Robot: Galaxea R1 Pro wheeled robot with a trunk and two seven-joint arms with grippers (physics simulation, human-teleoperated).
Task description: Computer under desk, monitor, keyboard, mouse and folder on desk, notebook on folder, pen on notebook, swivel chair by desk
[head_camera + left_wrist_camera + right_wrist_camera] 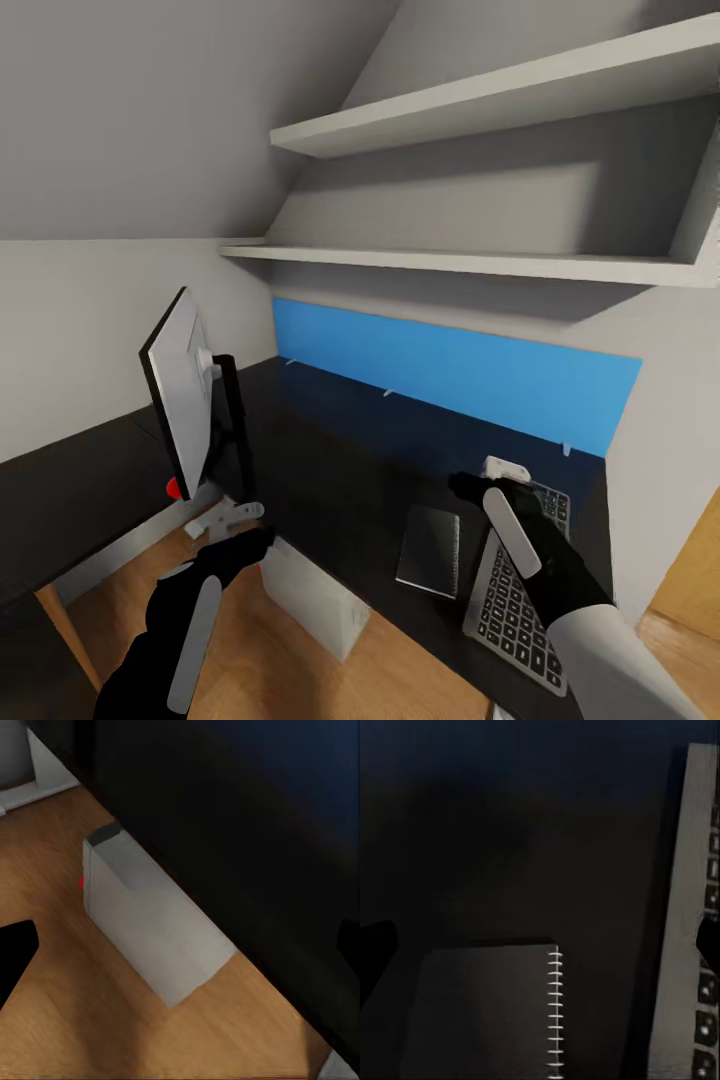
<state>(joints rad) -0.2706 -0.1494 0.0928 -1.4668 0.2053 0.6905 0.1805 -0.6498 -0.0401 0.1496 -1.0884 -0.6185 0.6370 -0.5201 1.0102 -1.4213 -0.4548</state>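
Your right gripper (470,487) hovers at the head view's lower right above the keyboard (520,590) and notebook (428,550) on the desk (340,470), likely positioning to reach; jaw state unclear.

spiral notebook (487,1012) on desk (510,832), keyboard (690,907) beside.

Keyboard (520,590) part-hidden under right arm; computer (312,598) under desk (340,470).
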